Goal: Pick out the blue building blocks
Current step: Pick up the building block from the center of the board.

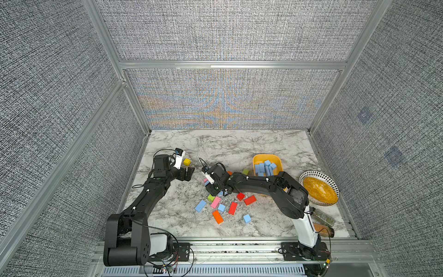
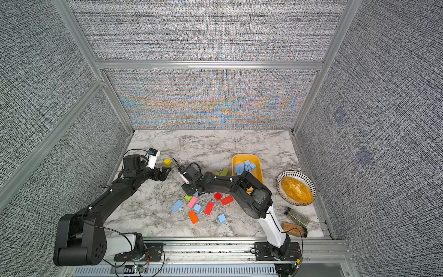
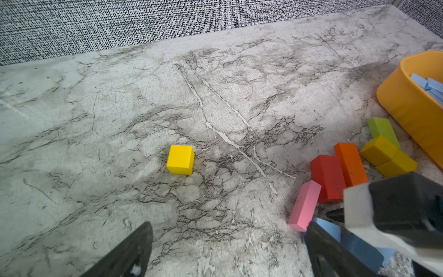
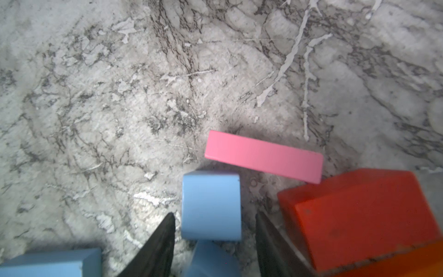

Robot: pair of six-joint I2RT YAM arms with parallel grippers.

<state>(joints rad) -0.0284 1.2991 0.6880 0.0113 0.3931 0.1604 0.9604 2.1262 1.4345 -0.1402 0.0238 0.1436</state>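
- Beside the pink brick (image 4: 263, 156), right end effector (image 4: 214, 215) straddles a blue block (image 4: 211, 196), jaws apart, gaps either side.
- Left end effector (image 3: 229, 224) hangs wide apart over the surface (image 3: 119, 108).

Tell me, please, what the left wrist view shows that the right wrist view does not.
Only the left wrist view: a lone yellow cube, the orange bin holding blue building blocks, a green block, and the left gripper wide open above the marble table.
Only the right wrist view: how the right gripper straddles one blue block, with a gap on each side.
Both: the pink brick next to a red block on that table.
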